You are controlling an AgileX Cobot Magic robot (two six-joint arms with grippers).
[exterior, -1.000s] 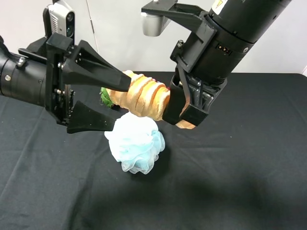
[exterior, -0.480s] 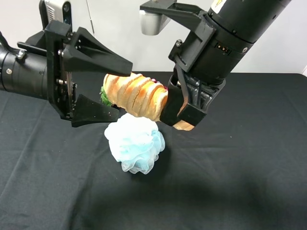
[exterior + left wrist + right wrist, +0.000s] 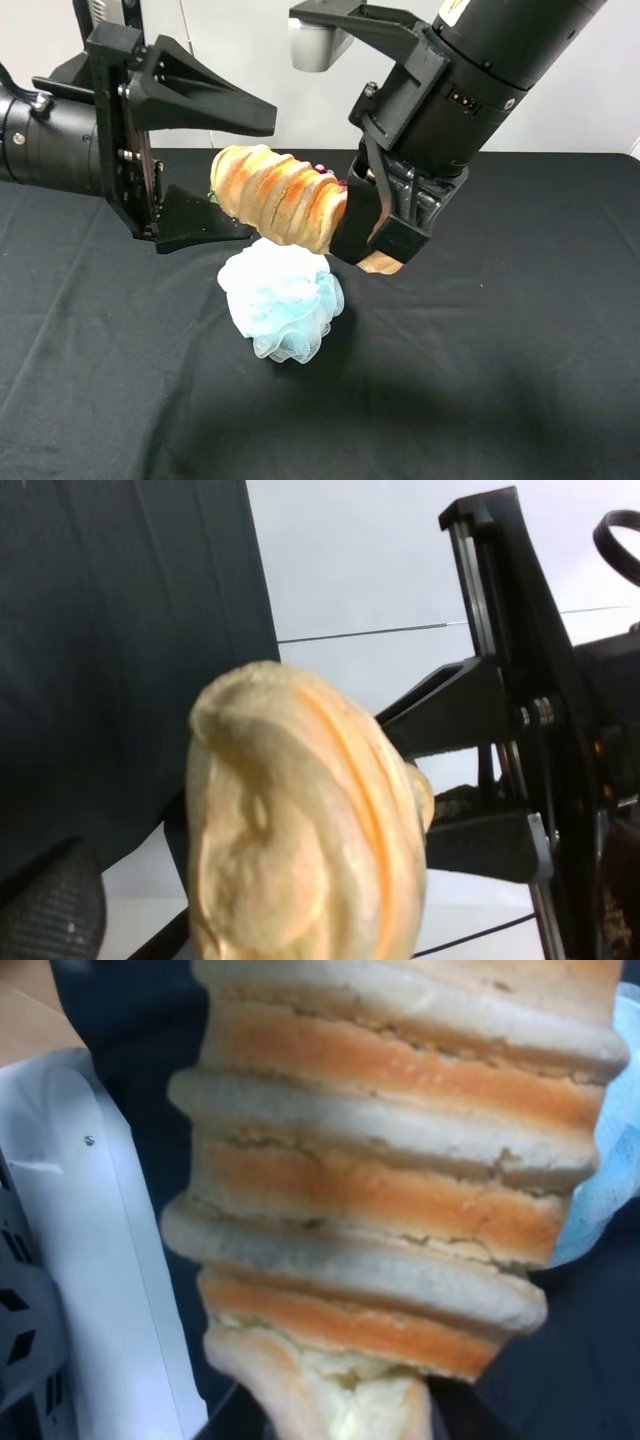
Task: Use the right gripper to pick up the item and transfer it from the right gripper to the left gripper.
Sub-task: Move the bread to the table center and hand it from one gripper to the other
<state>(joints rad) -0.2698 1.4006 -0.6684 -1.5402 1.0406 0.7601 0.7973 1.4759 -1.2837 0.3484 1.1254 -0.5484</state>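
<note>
The golden-tan ridged bread roll [image 3: 280, 200] hangs in the air above the table, lying roughly level. My right gripper [image 3: 385, 228] is shut on its right end. My left gripper [image 3: 258, 172] is open, one finger above and one below the roll's left end, with gaps on both sides. The left wrist view shows the roll's free end [image 3: 300, 830] close up. The right wrist view shows the roll's ridges [image 3: 390, 1190] filling the frame.
A pale-blue mesh bath puff [image 3: 285, 300] lies on the black tablecloth [image 3: 500, 380] right under the roll; its edge shows in the right wrist view [image 3: 612, 1160]. The grapes are almost wholly hidden behind the roll. A white wall stands behind the table.
My left gripper has risen, so the upper finger no longer rests on the roll. The roll's left end has lifted slightly. The right gripper has barely moved.
</note>
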